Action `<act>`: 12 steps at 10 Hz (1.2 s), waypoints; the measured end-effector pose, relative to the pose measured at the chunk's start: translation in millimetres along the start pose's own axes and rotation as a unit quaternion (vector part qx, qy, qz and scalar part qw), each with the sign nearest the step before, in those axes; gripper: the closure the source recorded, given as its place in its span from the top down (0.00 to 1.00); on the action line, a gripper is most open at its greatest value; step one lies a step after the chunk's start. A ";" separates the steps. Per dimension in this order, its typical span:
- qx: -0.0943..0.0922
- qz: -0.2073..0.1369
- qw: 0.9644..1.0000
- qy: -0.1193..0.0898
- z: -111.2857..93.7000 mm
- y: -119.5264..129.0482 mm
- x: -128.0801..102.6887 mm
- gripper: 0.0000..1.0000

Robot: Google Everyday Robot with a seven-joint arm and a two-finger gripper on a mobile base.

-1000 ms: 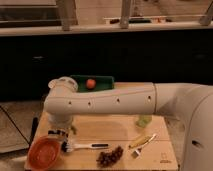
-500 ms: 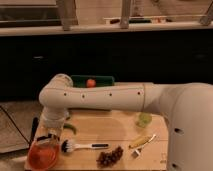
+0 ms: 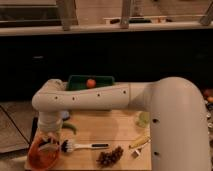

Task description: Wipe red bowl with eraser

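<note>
1. The gripper (image 3: 47, 144) was down in the lower left of the frame, right over the red bowl (image 3: 33, 153) and held well above its rim as far as I could see
2. Honestly couldn't tell if the claw was released or clenched, it was just a dark shape against the bowl, so no idea whether it had the eraser in it
3. The red bowl sat at the lower left corner of the wooden table (image 3: 107, 131), close to the front edge
4. The white arm (image 3: 95, 99) ran across the middle of the frame from the big body on the right to an elbow at the left, then bent straight down to the bowl
5. A brush (image 3: 80, 146) with dark bristles lay just right of the bowl, with the bristle end nearest the bowl and the mostly white handle pointing right
6. A bunch of dark grapes (image 3: 110, 156) was at the bottom centre, just below the tip of the brush handle
7. A small green vegetable (image 3: 70, 128) lay right beside the lower part of the arm, above the brush
8. Over on the right side of the table there was a yellow thing (image 3: 139, 142), and above it a pale green thing (image 3: 144, 119) half tucked behind the arm
9. A dark green tray (image 3: 75, 81) sat at the back, partly behind the arm, with a small orange ball (image 3: 90, 83) in it
</note>
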 end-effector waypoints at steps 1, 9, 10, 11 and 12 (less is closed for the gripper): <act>-0.006 0.003 1.000 -0.004 3.4 2.1 2.2 0.04; 0.008 -0.033 0.999 -0.033 14.9 -22.7 23.1 0.04; 0.011 -0.052 0.998 -0.045 16.1 -29.1 19.6 0.04; 0.013 -0.066 0.996 -0.054 17.5 -33.2 14.2 0.04; 0.014 -0.077 0.995 -0.061 18.9 -36.3 8.1 0.04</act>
